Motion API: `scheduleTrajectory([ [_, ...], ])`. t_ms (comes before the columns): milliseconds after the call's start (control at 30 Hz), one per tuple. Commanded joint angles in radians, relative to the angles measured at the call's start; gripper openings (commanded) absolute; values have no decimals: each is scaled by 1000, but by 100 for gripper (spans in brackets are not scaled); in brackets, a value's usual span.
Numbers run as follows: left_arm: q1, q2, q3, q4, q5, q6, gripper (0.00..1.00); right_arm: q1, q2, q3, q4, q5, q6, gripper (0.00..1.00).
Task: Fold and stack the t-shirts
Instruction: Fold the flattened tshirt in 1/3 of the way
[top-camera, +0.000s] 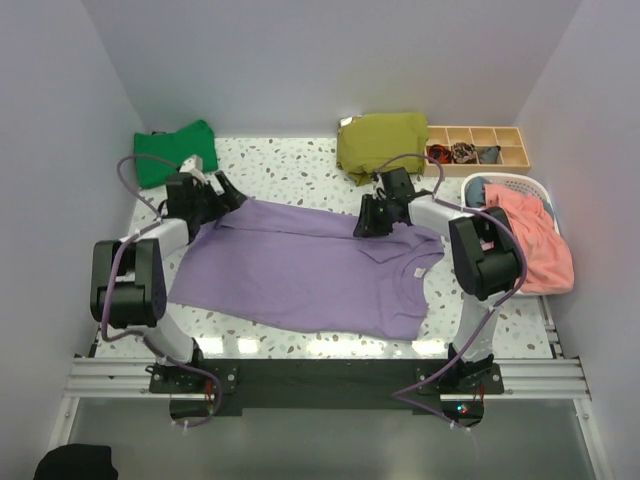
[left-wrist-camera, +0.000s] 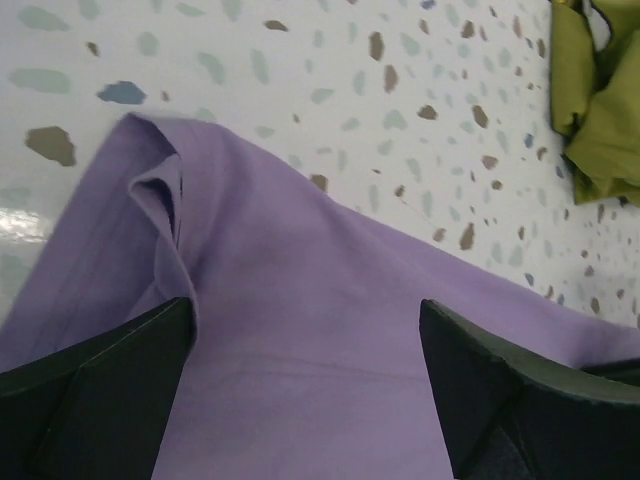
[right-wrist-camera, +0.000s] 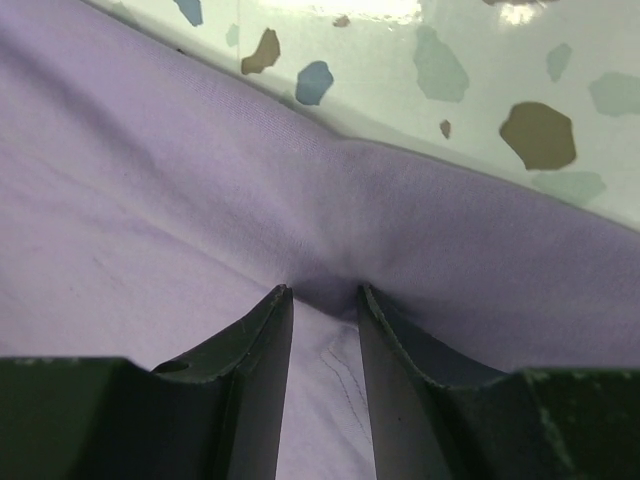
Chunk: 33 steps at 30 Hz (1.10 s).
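Right fingers: the right gripper (right-wrist-camera: 325, 300) is standing nearly closed, and its fingers (right-wrist-camera: 250, 350) are opening just over the lavender t-shirt (right-wrist-camera: 150, 200) at the bottom centre of the right wrist view.
Left fingers: the left gripper (left-wrist-camera: 310, 380) is standing wide, with a finger (left-wrist-camera: 110, 380) in each lower corner of the left wrist view. It is holding nothing, with lavender cloth lying between and below the fingers.
Cloth at the left fingers: a hemmed corner is lying in the upper left of that view, with a small crease beside it.
Shirt position: in the top view the lavender t-shirt is lying flat, its far edge folded over, across the middle of the table (top-camera: 290, 170), neck end to the right and hem to the left. The right gripper is sitting on its upper edge near the sleeve, the left gripper over its upper left corner.
Other shirt: the green t-shirt (top-camera: 172, 150) is lying folded in the upper left, apart from the lavender one.
Surroundings: an olive garment (top-camera: 380, 142) is lying folded at upper centre. A compartment tray (top-camera: 478, 132) and a white basket (top-camera: 505, 182) of pink cloth (top-camera: 535, 240) are occupying the right.
Step in hand, as judged: the far edge is already folded over, and the grippers are letting go of it.
Next move, as judged: the right fingers are needing to finish opening. Both arms are then needing to lift clear of the folded edge.
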Motion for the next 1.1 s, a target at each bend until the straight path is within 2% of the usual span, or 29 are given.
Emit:
scheduleTrajectory([
  [0, -33, -170, -104, 12, -46, -53, 100, -7, -63, -32, -76, 102, -39, 38],
  [167, -33, -271, -189, -36, -173, -66, 100, -7, -85, -56, -76, 113, -43, 38],
  [300, -33, -274, -195, -80, -222, -90, 100, -5, -92, -67, -71, 109, -43, 38],
  [567, -33, -186, -214, 13, -132, -124, 99, -5, -100, -73, -68, 113, -46, 38],
  [600, -33, -173, -220, 58, -126, -139, 98, -7, -100, -75, -66, 112, -46, 38],
  [633, -33, -161, -224, 79, -109, -149, 91, -5, -98, -76, -63, 110, -46, 38],
  [800, -33, -86, -250, 225, -104, -233, 77, -5, -88, -73, -63, 109, -49, 38],
  [1067, -31, -23, -290, 388, -133, -368, 70, -7, -71, -68, -63, 105, -56, 38],
])
